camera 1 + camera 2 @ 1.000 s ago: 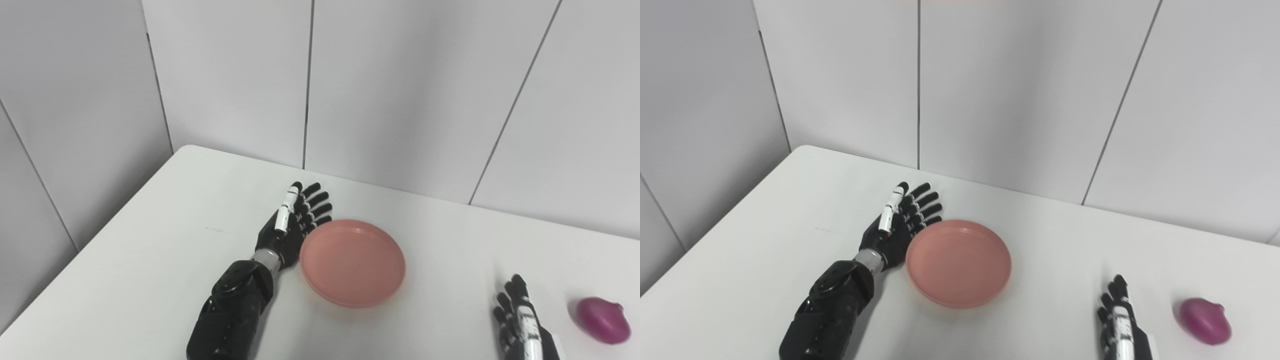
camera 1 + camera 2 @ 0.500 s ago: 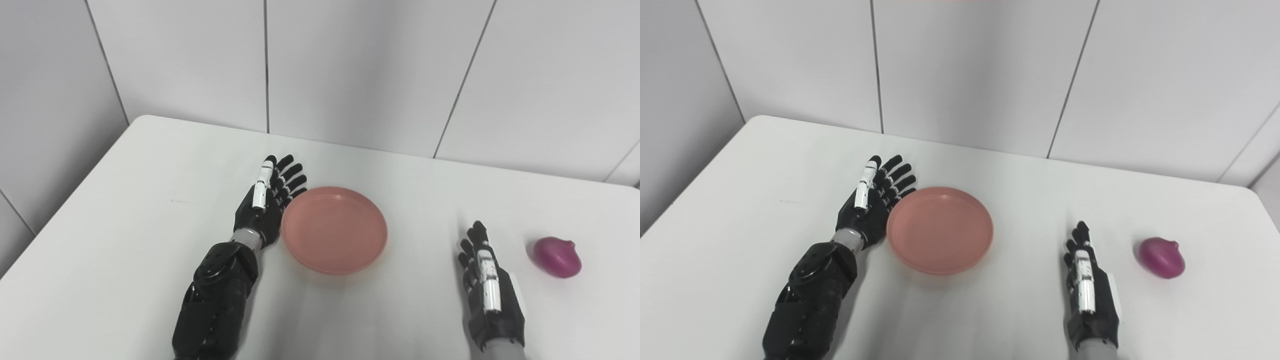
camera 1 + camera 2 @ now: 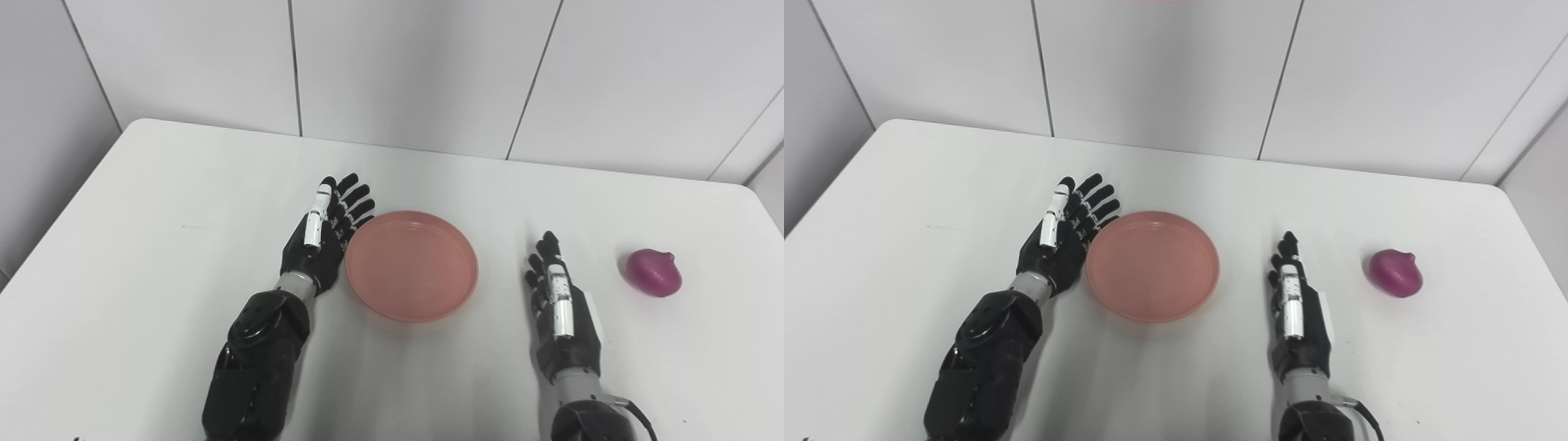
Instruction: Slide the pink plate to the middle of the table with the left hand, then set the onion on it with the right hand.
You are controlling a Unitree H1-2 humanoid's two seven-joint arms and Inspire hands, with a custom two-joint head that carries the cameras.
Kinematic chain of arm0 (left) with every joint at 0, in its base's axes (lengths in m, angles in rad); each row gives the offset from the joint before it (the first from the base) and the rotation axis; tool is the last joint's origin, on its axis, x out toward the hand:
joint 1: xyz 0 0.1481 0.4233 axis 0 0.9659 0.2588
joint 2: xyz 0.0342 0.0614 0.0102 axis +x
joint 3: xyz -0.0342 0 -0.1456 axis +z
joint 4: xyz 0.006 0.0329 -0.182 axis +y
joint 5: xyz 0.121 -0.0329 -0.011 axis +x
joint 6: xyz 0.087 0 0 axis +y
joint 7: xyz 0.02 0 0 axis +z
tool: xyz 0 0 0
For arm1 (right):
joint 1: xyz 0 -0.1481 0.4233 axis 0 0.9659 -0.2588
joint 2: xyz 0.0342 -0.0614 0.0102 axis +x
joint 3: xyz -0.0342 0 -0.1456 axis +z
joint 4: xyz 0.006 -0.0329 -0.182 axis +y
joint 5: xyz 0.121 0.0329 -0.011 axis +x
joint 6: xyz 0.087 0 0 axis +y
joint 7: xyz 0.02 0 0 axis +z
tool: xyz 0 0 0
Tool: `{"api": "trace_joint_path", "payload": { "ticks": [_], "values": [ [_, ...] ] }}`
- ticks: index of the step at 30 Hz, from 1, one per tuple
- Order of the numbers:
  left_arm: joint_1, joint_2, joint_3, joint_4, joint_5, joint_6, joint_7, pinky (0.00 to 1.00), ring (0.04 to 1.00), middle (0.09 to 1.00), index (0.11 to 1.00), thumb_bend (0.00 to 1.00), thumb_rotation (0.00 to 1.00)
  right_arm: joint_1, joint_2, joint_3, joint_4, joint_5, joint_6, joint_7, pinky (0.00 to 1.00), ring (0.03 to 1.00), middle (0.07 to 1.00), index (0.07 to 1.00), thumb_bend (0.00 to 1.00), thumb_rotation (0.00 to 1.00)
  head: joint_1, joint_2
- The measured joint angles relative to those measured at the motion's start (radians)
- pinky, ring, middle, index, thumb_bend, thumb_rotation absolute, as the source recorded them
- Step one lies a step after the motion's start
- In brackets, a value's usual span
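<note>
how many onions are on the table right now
1. The purple onion lies on the white table near its right edge, apart from the pink plate and just right of the right hand. Nothing seems to hide another.

The white table [image 3: 153, 202] has rounded far corners and stands against a grey panelled wall. On it lies the plate [image 3: 411, 264], pink and round, just to the right of the left robot hand [image 3: 323, 236] and touching or nearly touching its palm side, while the right robot hand [image 3: 560, 306] is to the plate's right, apart from it. The onion [image 3: 654, 272], purple, lies on the table to the right of the right robot hand, clear of its fingers and well apart from the plate.
</note>
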Motion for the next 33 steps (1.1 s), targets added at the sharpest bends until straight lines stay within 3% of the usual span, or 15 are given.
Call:
{"api": "trace_joint_path", "payload": {
  "ticks": [12,19,24,27,29,31,33],
  "values": [
    [0.023,0.000,0.003,-0.028,-0.002,0.002,-0.009,0.88,0.898,0.910,0.895,0.42,1.00,0.000,0.005,0.006,-0.008,-0.034,0.001,-0.011,1.00,1.000,1.000,1.000,0.23,0.99,-0.054,0.014],
    [0.029,0.001,0.006,-0.033,-0.002,0.002,-0.016,0.89,0.903,0.911,0.899,0.41,1.00,0.000,0.004,0.023,-0.028,-0.113,0.001,-0.027,1.00,0.996,1.000,1.000,0.22,1.00,-0.089,0.018],
    [0.033,0.001,0.012,-0.035,-0.002,0.001,-0.029,0.90,0.911,0.917,0.899,0.42,1.00,-0.004,-0.022,0.028,-0.089,-0.201,0.006,-0.029,1.00,0.998,1.000,1.000,0.30,1.00,-0.138,0.018],
    [0.035,0.002,0.016,-0.035,-0.005,0.000,-0.036,0.90,0.911,0.918,0.899,0.42,1.00,-0.022,-0.071,0.030,-0.161,-0.265,0.044,-0.018,1.00,1.000,1.000,0.991,0.38,1.00,-0.157,0.020],
    [0.036,0.002,0.018,-0.034,-0.008,0.000,-0.041,0.89,0.904,0.914,0.897,0.42,1.00,-0.047,-0.100,0.019,-0.203,-0.292,0.107,-0.009,0.99,1.000,0.994,0.981,0.43,0.93,-0.166,0.020],
    [0.036,0.002,0.020,-0.032,-0.012,-0.002,-0.045,0.89,0.900,0.909,0.897,0.43,1.00,-0.068,-0.130,0.009,-0.231,-0.318,0.146,0.005,0.92,0.975,0.976,0.969,0.47,0.83,-0.198,0.014],
    [0.036,0.002,0.020,-0.030,-0.012,-0.004,-0.046,0.89,0.898,0.907,0.895,0.42,1.00,-0.080,-0.159,0.007,-0.248,-0.354,0.169,0.024,0.89,0.959,0.967,0.960,0.47,0.80,-0.198,0.014]
  ]
}}
